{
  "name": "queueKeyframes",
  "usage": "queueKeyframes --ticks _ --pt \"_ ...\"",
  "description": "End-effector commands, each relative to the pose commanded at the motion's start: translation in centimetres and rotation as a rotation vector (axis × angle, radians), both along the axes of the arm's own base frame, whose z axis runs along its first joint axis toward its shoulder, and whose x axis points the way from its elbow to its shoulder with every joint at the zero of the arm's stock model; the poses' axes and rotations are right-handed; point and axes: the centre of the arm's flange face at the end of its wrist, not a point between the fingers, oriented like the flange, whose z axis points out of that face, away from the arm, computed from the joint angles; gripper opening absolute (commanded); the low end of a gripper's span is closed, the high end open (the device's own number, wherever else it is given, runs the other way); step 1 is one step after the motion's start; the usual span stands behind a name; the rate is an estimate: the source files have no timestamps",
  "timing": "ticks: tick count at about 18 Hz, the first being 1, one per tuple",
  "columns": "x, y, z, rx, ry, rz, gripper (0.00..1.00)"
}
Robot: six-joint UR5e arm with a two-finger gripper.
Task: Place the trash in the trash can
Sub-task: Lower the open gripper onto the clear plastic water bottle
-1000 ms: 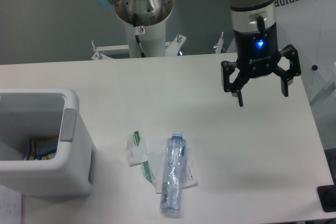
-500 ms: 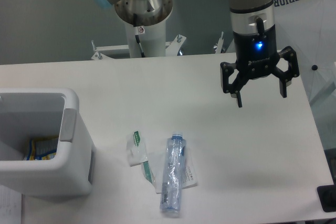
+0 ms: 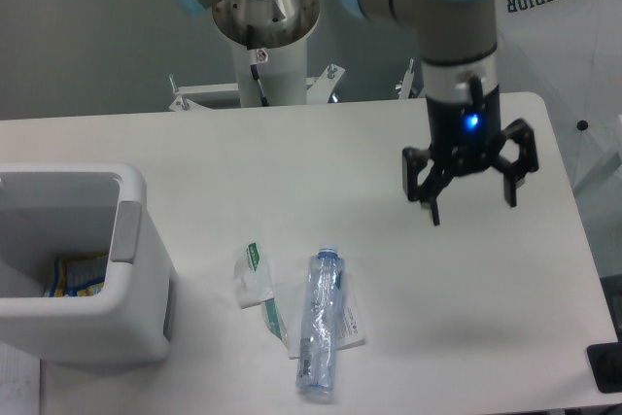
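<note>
Tool hung with jaws apart above bench | bottle and wrappers lay below-left, trash can farther left | best approach: descend squarely across bottle's middle.

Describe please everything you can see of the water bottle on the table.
The water bottle is clear plastic with a bluish cap at its far end. It lies on its side on the white table, resting partly on a flat wrapper. It looks empty and slightly crumpled. Nothing grips it; the open claw hangs apart, up to the right.
</note>
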Motion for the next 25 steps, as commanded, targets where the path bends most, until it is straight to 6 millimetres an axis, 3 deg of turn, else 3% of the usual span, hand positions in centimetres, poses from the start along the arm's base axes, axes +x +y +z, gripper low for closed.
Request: queueKeyframes --ticks 6,10,12,25 --pt "0.0 3.9 -6.2 -0.027 -0.04 -0.043 1.0" --pt "0.1 5.7 -8.3 -0.038 -0.065 -0.067 1.0" --pt "0.6 7.3 -10.4 -0.055 -0.087 -0.093 1.0" --pt "4.7 13.2 -15.8 -0.086 -0.142 -0.21 1.0"
